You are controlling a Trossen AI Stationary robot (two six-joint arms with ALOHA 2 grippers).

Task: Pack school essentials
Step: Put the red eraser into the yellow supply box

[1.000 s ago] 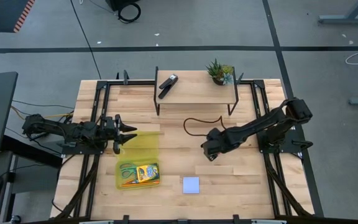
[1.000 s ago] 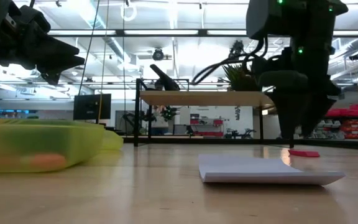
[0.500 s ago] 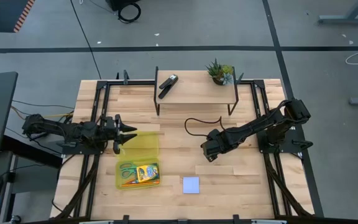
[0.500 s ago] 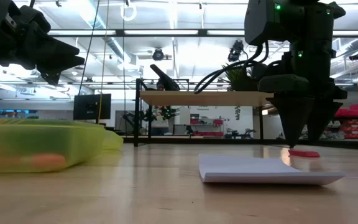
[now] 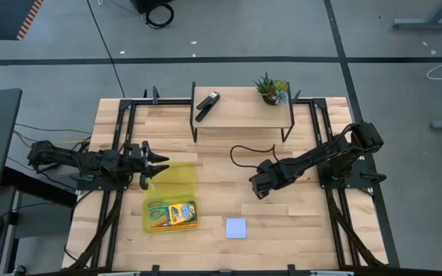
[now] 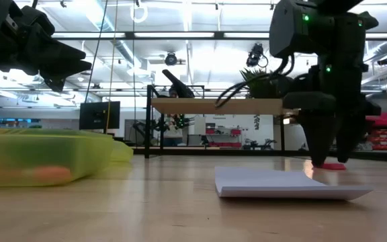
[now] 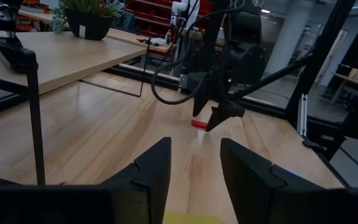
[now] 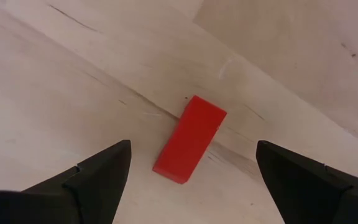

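Even, bright overhead light fills the high view, leaving the tabletop pale with only faint, short shadows. In the low view, ceiling strip lights glare white and turn the arms into dark silhouettes; the near yellow-green box is soft and out of focus. The right wrist view is flat-lit, with the red block sharp and the dark fingers blurred.

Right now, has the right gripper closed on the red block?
No. In the right wrist view the right gripper is open, its fingers standing apart on either side of the red block, which lies flat on the table untouched.
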